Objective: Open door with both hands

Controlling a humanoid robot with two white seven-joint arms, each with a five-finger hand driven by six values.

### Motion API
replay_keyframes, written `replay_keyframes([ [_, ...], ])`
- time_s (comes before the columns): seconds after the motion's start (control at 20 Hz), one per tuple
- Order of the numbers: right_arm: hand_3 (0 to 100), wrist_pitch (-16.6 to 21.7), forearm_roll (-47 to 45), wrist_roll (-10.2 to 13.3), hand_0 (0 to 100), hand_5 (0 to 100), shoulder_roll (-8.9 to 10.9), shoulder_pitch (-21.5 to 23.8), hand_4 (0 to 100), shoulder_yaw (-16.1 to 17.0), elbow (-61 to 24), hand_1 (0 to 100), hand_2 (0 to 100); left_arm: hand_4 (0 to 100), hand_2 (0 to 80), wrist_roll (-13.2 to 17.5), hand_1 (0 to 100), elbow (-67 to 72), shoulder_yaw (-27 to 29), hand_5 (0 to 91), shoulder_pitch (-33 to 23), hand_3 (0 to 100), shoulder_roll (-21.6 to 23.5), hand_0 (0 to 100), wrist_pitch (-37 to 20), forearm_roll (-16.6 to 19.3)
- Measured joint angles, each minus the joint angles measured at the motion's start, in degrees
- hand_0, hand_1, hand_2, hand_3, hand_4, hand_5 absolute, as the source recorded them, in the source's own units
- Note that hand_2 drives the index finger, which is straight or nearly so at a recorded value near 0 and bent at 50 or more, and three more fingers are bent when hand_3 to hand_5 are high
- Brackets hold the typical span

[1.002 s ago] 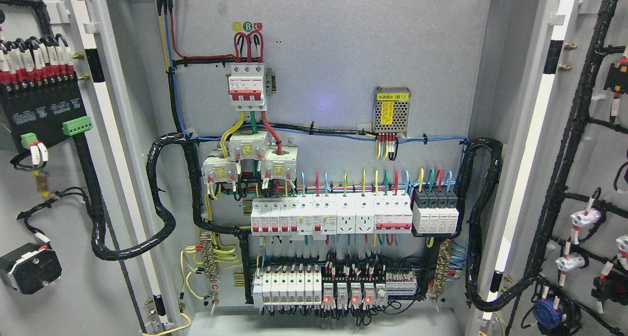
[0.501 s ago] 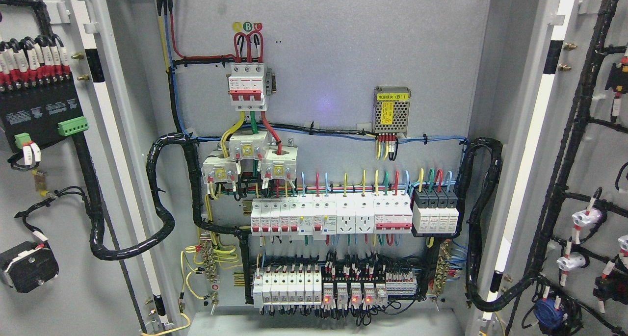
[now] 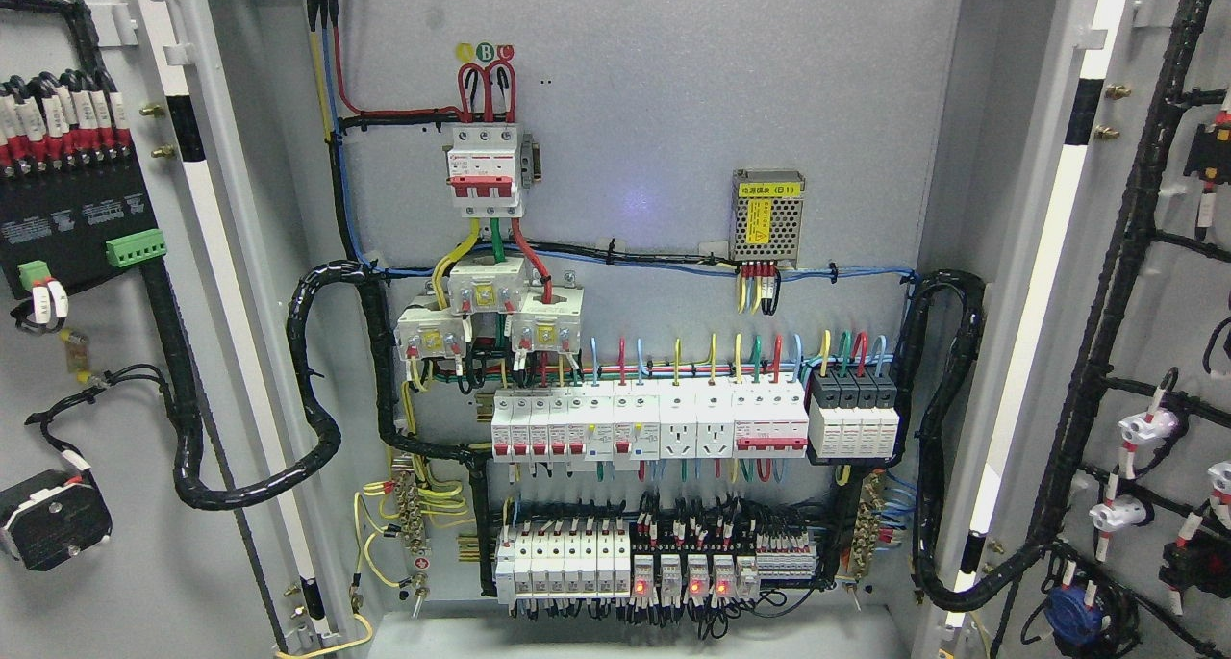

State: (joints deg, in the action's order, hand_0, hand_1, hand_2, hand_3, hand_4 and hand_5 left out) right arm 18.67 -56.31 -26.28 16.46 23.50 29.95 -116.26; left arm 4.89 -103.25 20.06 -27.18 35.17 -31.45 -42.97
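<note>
i see neither of my hands in the head view, so i cannot tell what their fingers are doing. taking the three-pole breaker (image 3: 486,170) as my landmark, the left door (image 3: 106,370) stands swung out far to its left and the right door (image 3: 1168,332) far to its right. i judge both as stiff, heavy sheet steel trailing wire looms (image 3: 250,486); i'd take hold at a bare outer edge, clear of wiring.
</note>
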Motion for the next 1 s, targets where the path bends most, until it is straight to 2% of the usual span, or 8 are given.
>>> replay_keyframes([
  [0.25,0,0.1,-0.1,-0.2,19,0,0.06,-0.2,0,-1.1,-0.5,0,0,0,0.0,0.0,0,0.4,0.1,0.0,0.0,0,0.1,0,0.0,-0.3],
  [0.6,0,2.2,-0.1,-0.7,19,0,0.16,-0.2,0,-3.2,-1.1,0,0,0,0.0,0.0,0,1.0,0.2,0.0,0.0,0,0.2,0,0.0,-0.6],
  [1.0,0,2.6,0.1,-0.8,19,0,1.66,-0.2,0,-6.8,-1.7,0,0,0,0.0,0.0,0,1.1,0.4,0.0,0.0,0,0.3,0,0.0,-0.9],
])
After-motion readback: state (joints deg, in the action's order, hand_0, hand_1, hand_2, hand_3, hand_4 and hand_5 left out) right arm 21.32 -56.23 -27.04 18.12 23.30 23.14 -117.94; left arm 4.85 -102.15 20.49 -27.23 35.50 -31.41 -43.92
